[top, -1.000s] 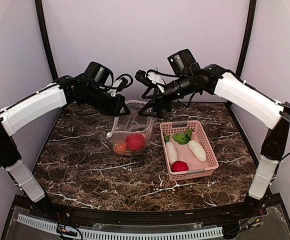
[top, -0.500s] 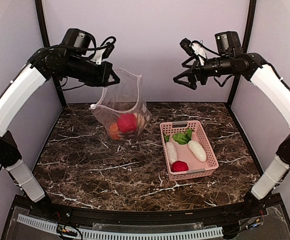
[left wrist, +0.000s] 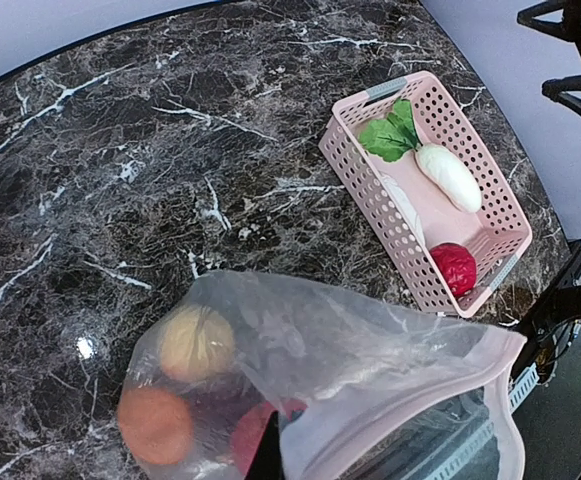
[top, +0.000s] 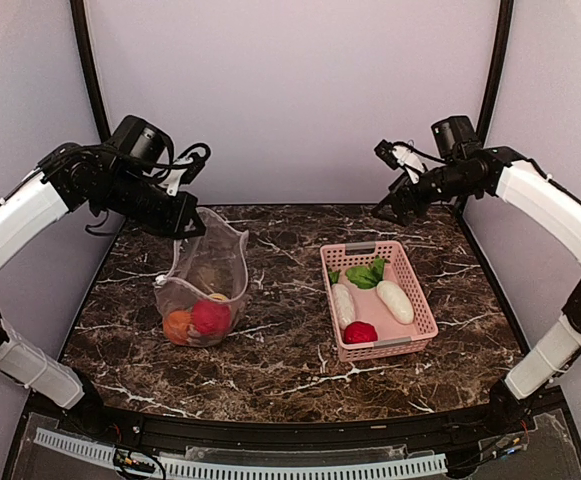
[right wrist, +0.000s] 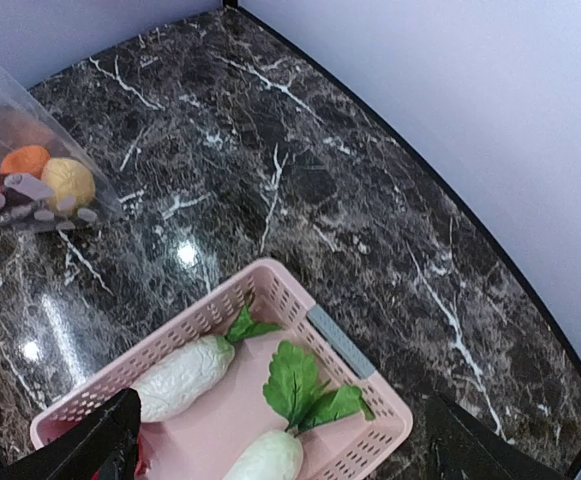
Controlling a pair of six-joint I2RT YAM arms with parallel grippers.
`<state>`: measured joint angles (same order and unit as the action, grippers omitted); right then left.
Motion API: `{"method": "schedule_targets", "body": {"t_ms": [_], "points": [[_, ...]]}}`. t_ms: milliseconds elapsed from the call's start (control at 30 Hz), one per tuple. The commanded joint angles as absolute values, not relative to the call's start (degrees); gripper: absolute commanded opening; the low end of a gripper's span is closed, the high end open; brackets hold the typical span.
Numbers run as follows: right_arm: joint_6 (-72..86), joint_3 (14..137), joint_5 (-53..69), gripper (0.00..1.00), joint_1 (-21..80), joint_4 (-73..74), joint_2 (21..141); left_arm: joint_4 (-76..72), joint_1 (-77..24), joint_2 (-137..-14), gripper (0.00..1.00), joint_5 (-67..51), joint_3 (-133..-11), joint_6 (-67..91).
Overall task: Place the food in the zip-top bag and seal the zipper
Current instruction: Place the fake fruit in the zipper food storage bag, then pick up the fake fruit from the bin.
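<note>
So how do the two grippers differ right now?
The left gripper is shut on the zip-top bag's top edge; the right gripper is open and empty. Left is over the table's left side, right near the basket's far end. Both are off the table.

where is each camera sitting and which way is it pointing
Top external: above and behind the arm bases, looking down at the dark marble table; both arms show, left tool shut on the clear crinkly plastic bag, right tool open.
Left wrist: on the left arm, looking down past the bag to the pink mesh plastic basket; one dark finger shows at the bottom.
Right wrist: on the right arm, looking down at the basket; both fingers show in the bottom corners.
Both wrist views share basket and bag.
</note>
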<state>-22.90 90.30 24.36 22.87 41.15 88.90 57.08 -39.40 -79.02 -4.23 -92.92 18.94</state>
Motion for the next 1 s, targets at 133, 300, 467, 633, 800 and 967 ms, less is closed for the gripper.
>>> {"method": "schedule_targets", "body": {"t_ms": [133, 300, 467, 633, 800, 967], "points": [[-32.82, 75.59, 21.92, 0.79, 22.55, 47.61, 83.48, 45.55, -39.55, -75.88, 0.01, -8.41, -83.78, 20.50], [-35.34, 70.44, 26.78, 0.72, 23.51, 49.34, 83.57, 47.38, -39.55, -77.58, 0.01, -9.35, -85.74, 19.58], [-38.03, 67.29, 26.12, 0.75, 28.59, 49.02, 85.35, 50.56, -39.55, -77.97, 0.01, -7.15, -89.83, 18.11], [-40.24, 66.85, 29.92, 0.77, 30.59, 49.09, 87.75, 49.04, -39.55, -77.80, 0.01, -7.88, -88.95, 19.52], [-41.76, 67.13, 34.41, 0.76, 31.81, 49.98, 91.48, 47.46, -39.55, -79.88, 0.01, -8.46, -87.62, 19.67], [-42.49, 65.53, 35.65, 0.79, 32.58, 50.04, 92.58, 45.51, -39.55, -84.15, 0.01, -10.19, -88.80, 20.45]]}}
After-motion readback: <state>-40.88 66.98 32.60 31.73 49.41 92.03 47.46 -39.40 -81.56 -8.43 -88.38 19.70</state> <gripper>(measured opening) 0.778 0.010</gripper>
